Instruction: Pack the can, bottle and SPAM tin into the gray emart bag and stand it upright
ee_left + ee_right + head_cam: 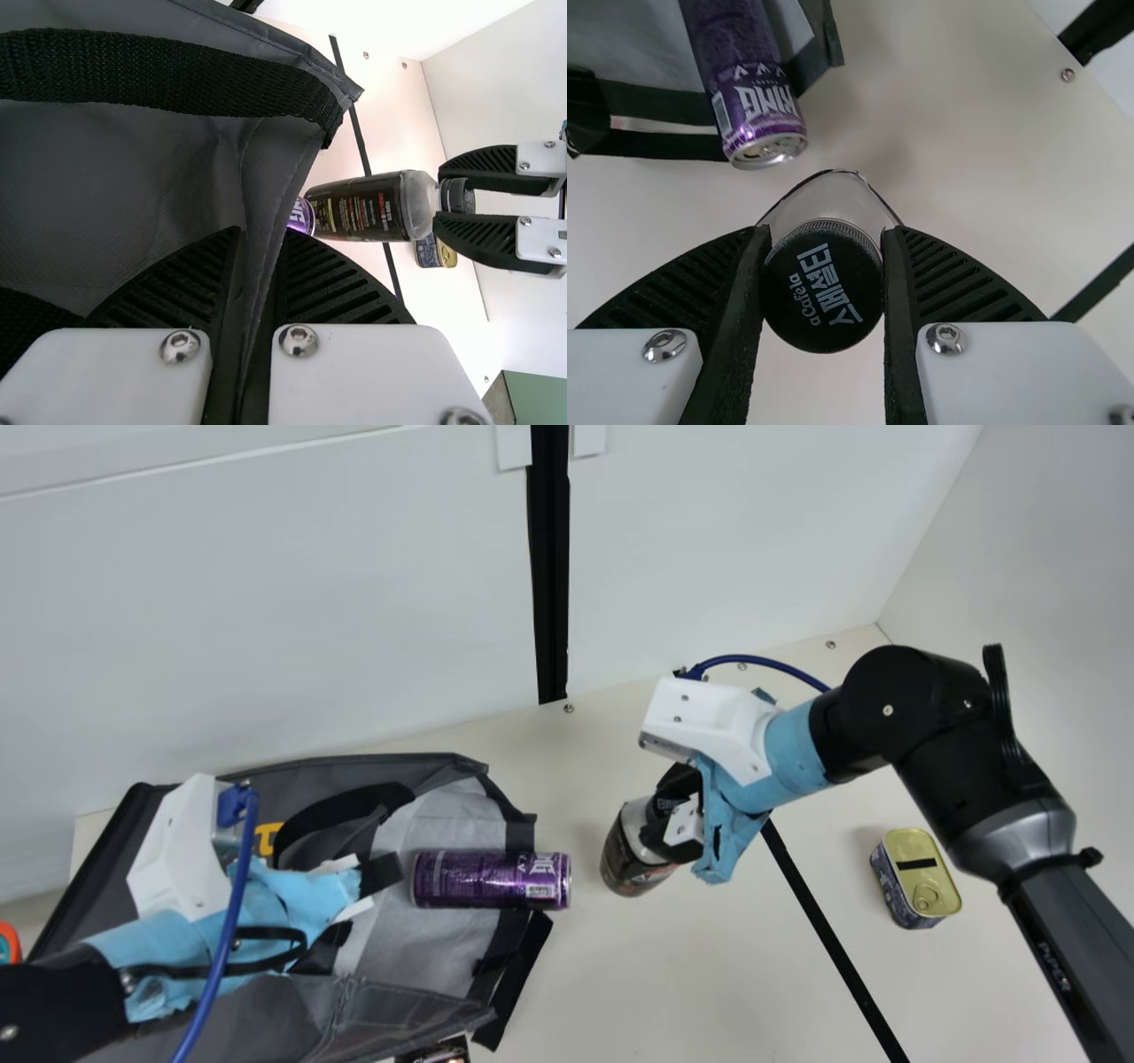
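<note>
Your left claw [356, 908] pinches the gray emart bag [283, 1005] by its fabric; your right claw [664, 812] pinches the bottle [624, 852] by its cap [822, 288].

Left gripper [370, 881]: near left, pinched, seemingly tight
Right gripper [660, 815]: farther right, parted, clamping
Right arm [943, 731]: bent

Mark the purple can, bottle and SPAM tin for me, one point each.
purple can [492, 880]: main view, middle of its printed side
bottle [376, 205]: left wrist view, dark label on its body
SPAM tin [913, 880]: main view, gold lid, beside the pull ring
</note>
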### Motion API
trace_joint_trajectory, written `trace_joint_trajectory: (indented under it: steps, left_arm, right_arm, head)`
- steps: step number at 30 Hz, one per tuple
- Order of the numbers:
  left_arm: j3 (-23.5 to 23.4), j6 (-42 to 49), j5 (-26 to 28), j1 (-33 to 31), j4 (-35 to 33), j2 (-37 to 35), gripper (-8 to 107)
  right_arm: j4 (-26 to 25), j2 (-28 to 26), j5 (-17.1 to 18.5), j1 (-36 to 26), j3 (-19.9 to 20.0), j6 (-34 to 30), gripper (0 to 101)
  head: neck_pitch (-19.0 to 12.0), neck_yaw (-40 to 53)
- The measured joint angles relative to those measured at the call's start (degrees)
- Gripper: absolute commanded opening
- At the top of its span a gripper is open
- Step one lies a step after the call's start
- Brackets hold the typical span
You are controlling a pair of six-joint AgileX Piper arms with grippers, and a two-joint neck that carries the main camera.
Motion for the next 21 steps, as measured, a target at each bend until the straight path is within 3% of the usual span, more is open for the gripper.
trace_joint_trajectory:
  steps: [12, 21]
  left_arm:
    - [0.0, 0.0, 0.0, 0.0, 0.0, 0.0, -8]
    - [0.0, 0.0, 0.0, 0.0, 0.0, 0.0, -8]
  right_arm:
    - [4.5, -0.6, 0.0, 5.3, -0.2, 3.3, 0]
    - [8.3, 0.2, 0.0, 8.6, -3.4, 7.1, 0]
  head:
    - [0.0, -0.1]
    - [0.0, 0.0]
